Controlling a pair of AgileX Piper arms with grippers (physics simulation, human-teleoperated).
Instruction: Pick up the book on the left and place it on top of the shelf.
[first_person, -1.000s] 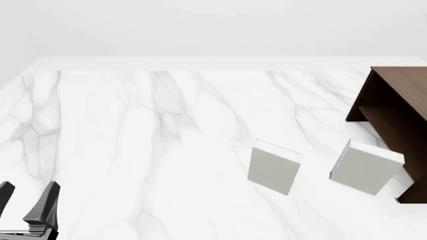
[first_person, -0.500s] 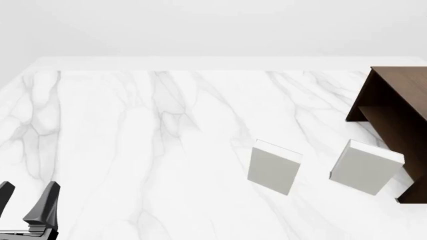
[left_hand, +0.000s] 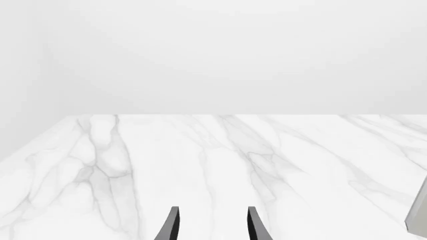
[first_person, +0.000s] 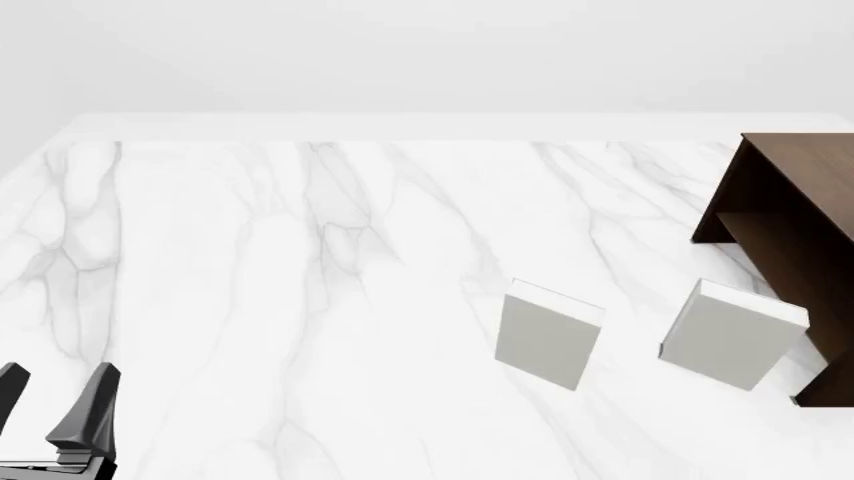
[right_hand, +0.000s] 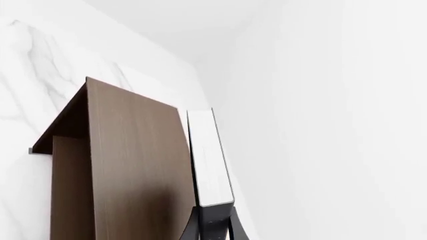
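Note:
The book (right_hand: 208, 155), thin and dark with a white page edge, shows only in the right wrist view. My right gripper (right_hand: 213, 227) is shut on its near end, one finger on each cover. The book runs alongside the flat top of the dark brown shelf (right_hand: 133, 165); whether it rests on that top I cannot tell. In the front view the shelf (first_person: 794, 215) stands at the right edge, and neither the book nor the right gripper appears there. My left gripper (first_person: 60, 378) hangs open and empty at the near left corner, its fingertips (left_hand: 173, 225) over bare marble.
Two light grey books (first_person: 547, 335) (first_person: 731, 335) stand on the white marble table (first_person: 267, 280) just left of the shelf. A sliver of one grey book (left_hand: 419, 215) shows in the left wrist view.

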